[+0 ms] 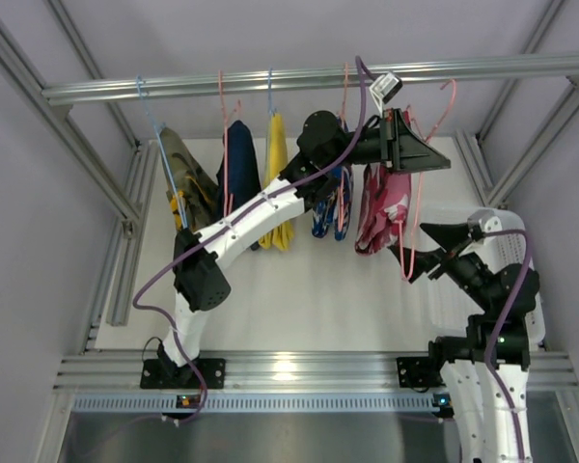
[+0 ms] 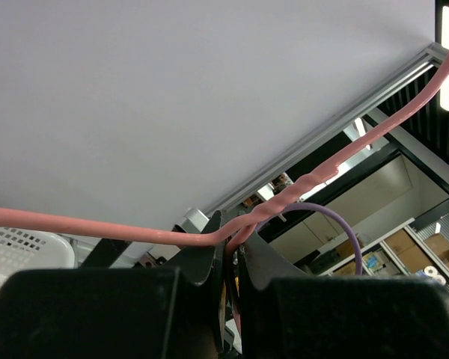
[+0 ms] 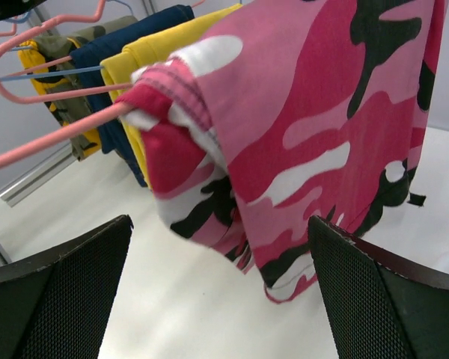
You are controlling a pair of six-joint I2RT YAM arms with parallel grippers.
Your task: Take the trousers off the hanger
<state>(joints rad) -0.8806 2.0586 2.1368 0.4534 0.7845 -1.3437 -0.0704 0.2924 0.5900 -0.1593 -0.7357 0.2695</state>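
Left gripper [image 2: 230,258] pinched tight on the twisted neck of the pink hanger [image 2: 75,224] — likely to stop it swinging. Red-pink trousers [image 3: 307,127] draped over its bar, not yet off. Right gripper [image 3: 221,295] spread wide just in front of them, holding nothing — ready, probably, to grab the cloth.

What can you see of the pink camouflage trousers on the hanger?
The trousers are soft cloth, pink and red camouflage with white and dark patches and a stitched hem. They hang folded over the bar of a pink hanger, loose ends dangling. The open right gripper sits in front, not touching.
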